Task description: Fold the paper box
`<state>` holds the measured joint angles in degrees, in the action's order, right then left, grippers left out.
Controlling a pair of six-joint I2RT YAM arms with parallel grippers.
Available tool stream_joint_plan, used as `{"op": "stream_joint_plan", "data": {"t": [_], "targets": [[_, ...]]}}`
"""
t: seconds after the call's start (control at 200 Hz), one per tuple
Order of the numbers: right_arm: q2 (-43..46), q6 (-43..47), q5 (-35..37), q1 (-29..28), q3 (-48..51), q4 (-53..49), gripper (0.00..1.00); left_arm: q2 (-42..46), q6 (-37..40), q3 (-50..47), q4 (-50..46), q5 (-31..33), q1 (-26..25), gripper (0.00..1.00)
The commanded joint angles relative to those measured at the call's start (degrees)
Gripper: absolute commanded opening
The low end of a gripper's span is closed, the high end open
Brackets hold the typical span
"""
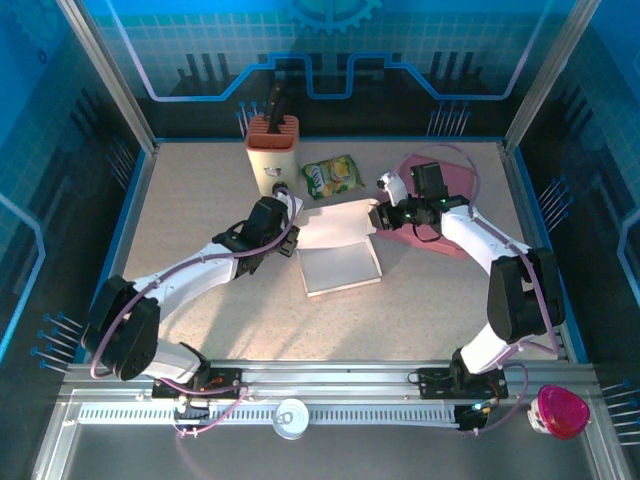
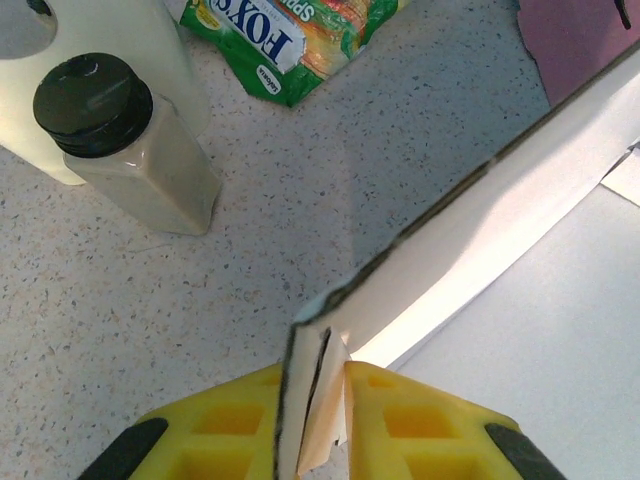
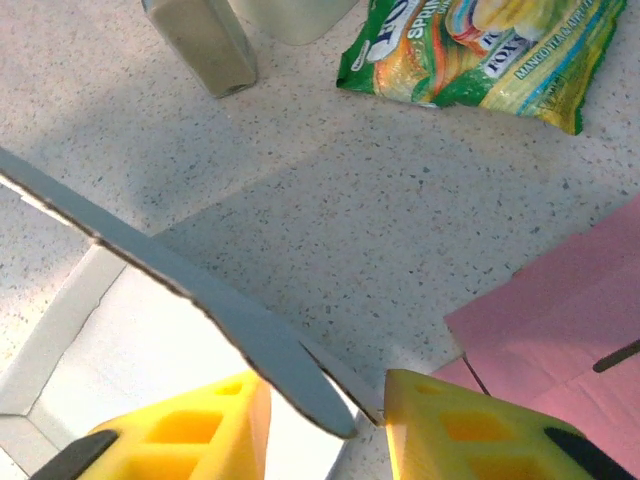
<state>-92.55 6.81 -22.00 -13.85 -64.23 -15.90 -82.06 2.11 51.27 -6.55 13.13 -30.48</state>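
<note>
Paper box (image 1: 340, 268) of thin white card, smooth and matt, lying near the middle of the table (image 1: 190, 200): a shallow rectangular tray with low folded walls, open side up, and one broad flap standing up along its far edge. Long axis across the table from left to right, with the right end turned slightly away from the arms. Flap running the same way, between the two grippers. Left gripper (image 2: 320, 395) part open around the left end of the flap, with the doubled card edge between the yellow fingers. Right gripper (image 3: 325, 400) at the flap's right corner, fingers apart on both sides of it, a gap visible beside the card, so not clamped. Table top hard and beige with fine dark speckles, framed by aluminium rails (image 1: 300, 372). Behind the box, a cream knife block (image 1: 272, 150) with dark handles, a small square bottle (image 2: 120, 150) with a round black cap and pale contents, and a crinkled, glossy green and yellow snack bag (image 1: 333, 177). Under the right arm, a flat pink sheet (image 3: 560, 330). Around the table on three sides, blue panels (image 1: 60, 90) with a printed line pattern.
</note>
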Motion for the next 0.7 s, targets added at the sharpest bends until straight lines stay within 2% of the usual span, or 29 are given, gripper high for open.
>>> {"op": "stream_joint_plan", "data": {"t": [0.0,0.155,0.5,0.69], "targets": [[1.31,0.55,0.04,-1.08,0.32,0.28,0.3,-1.08,0.79,2.12,0.77,-0.61,0.46,0.18],[1.1,0.05,3.12,-2.84,0.59,-0.13,0.22,-1.41,-0.88,2.55,1.01,-0.46,0.42,0.15],[2.63,-3.87,11.22,-6.55,2.12,1.36,0.0,-3.24,-6.36,4.64,0.39,1.0,0.4,0.0],[2.86,-9.61,18.12,-9.88,1.8,1.31,0.0,-4.72,-12.97,6.01,0.4,3.47,0.12,0.0]]}}
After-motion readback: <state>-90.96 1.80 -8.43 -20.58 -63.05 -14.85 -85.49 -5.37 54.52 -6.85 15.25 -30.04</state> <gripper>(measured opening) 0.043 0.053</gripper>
